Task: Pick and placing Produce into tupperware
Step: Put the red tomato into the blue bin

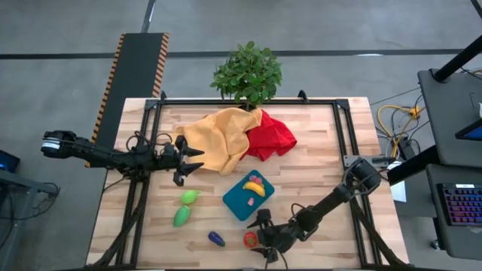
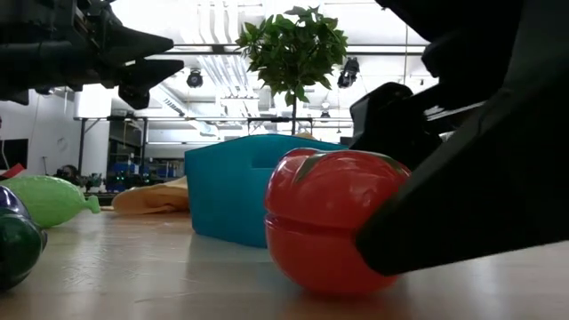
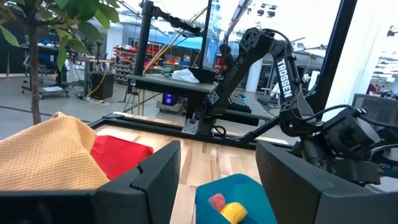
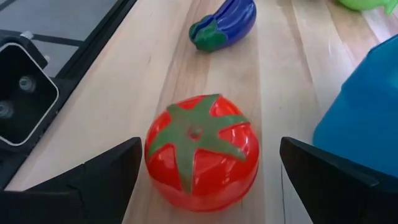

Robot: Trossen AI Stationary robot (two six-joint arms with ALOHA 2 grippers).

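At the table's near edge the right gripper [image 1: 260,245] sits low over the red tomato [image 4: 202,151], fingers spread wide on either side with clear gaps, not touching it. The tomato is glossy, round and slightly squat, with a green five-pointed star moulded on top; the right wrist view shows that star, while the low view shows its shiny red side, part of the star and a seam around its middle. Just left of it lies the purple eggplant [image 4: 225,23], smooth, curved, with a green cap. Beside both stands the tupperware [image 1: 248,195], a shallow teal rectangle with rounded corners; inside it lie a yellow banana [image 1: 256,188], a pink-red berry [image 1: 255,179] and a small pink piece [image 1: 249,201], seen only from above and partly from the left wrist. Two green pieces [image 1: 185,207] lie on the pale wooden planks to the container's left, well apart from it. Farther back the left gripper [image 1: 192,159] hovers above the table, its fingers partly apart and empty, near a crumpled yellow cloth [image 1: 215,139] that overlaps a red cloth [image 1: 271,137]. A leafy potted plant [image 1: 248,73] stands at the far edge.
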